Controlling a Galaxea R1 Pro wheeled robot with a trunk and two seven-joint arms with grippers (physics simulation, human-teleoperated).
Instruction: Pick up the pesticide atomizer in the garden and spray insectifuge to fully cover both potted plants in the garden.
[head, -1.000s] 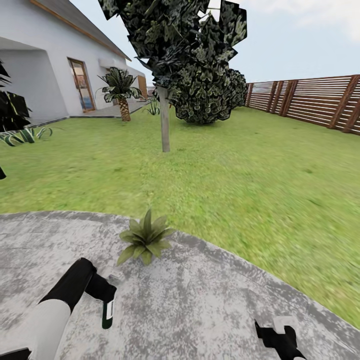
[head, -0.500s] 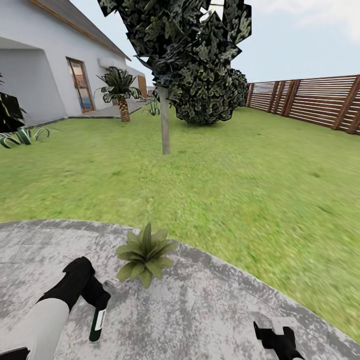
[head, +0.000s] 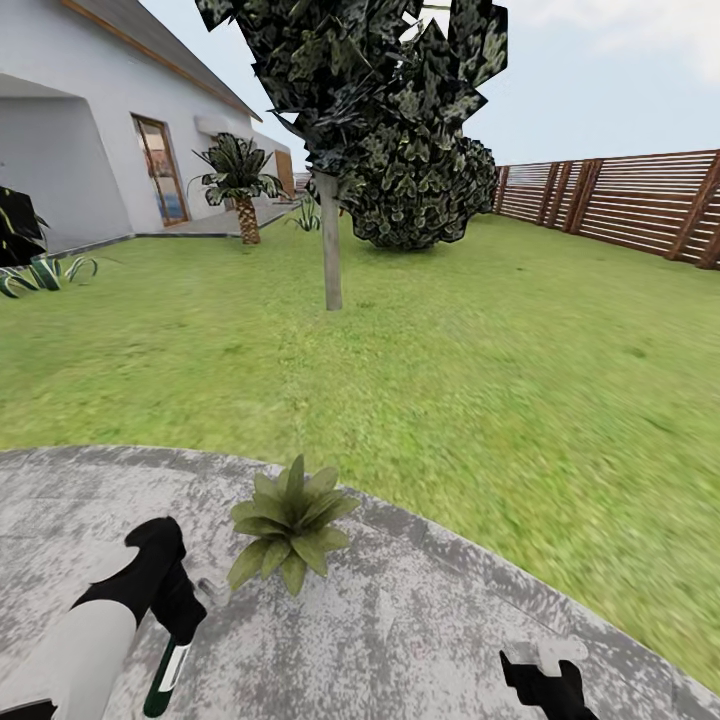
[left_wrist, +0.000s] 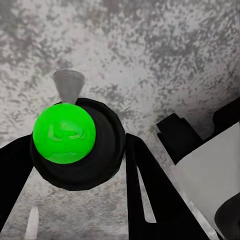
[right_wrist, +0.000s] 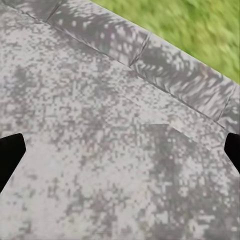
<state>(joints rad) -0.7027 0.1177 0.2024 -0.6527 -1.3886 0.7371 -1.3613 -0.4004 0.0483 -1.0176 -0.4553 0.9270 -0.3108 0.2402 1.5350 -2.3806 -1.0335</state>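
Note:
One potted plant (head: 290, 522), a low rosette of olive-green leaves, stands on the grey stone paving (head: 400, 630) near its curved edge with the lawn (head: 450, 380). My left gripper (head: 178, 612) hangs just left of it, shut on the pesticide atomizer (head: 164, 677). The dark-green bottle points down and toward me, and its pale spray head (head: 208, 590) faces the plant. In the left wrist view the atomizer (left_wrist: 64, 132) shows end-on between my black fingers (left_wrist: 145, 185). My right gripper (head: 545, 682) hovers open over bare paving (right_wrist: 115, 125) at the lower right.
A thin tree trunk (head: 330, 250) rises from the lawn straight ahead, with a big dark bush (head: 420, 190) behind it. The white house (head: 70, 130) and a palm (head: 240, 185) stand at the far left. A brown slat fence (head: 640, 205) borders the right.
My left gripper has moved down and left with the atomizer, whose base now swings further toward me. The view has shifted slightly, so the plant sits a little lower.

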